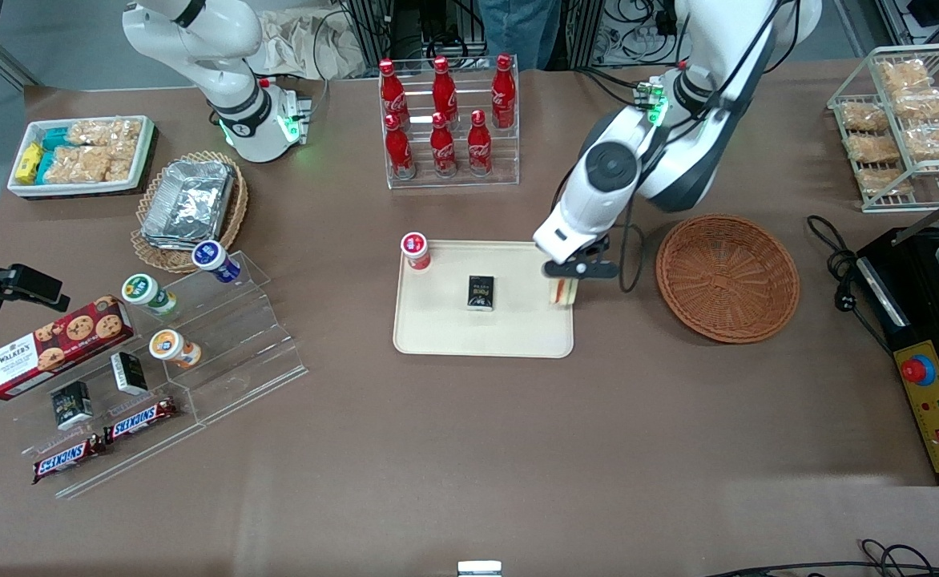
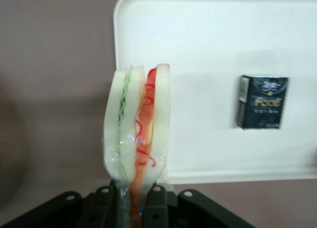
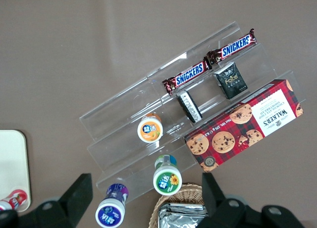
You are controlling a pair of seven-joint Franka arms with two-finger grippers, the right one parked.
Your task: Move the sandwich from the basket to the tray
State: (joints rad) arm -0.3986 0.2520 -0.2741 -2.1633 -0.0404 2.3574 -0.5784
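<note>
My left gripper [image 1: 563, 280] is shut on the wrapped sandwich [image 1: 561, 293], a wedge of white bread with orange-red and green filling, and holds it over the edge of the cream tray [image 1: 445, 336] that faces the basket. In the left wrist view the sandwich [image 2: 138, 124] stands up from between the black fingers [image 2: 157, 205], over the tray's corner [image 2: 208, 39]. The reddish-brown wicker basket [image 1: 727, 276] sits beside the tray toward the working arm's end and has nothing in it.
On the tray are a small black box [image 1: 481, 292] and a red-capped bottle [image 1: 416, 250]. A rack of red cola bottles [image 1: 445, 120] stands farther from the camera. An acrylic stand with snacks [image 1: 157, 361] lies toward the parked arm's end.
</note>
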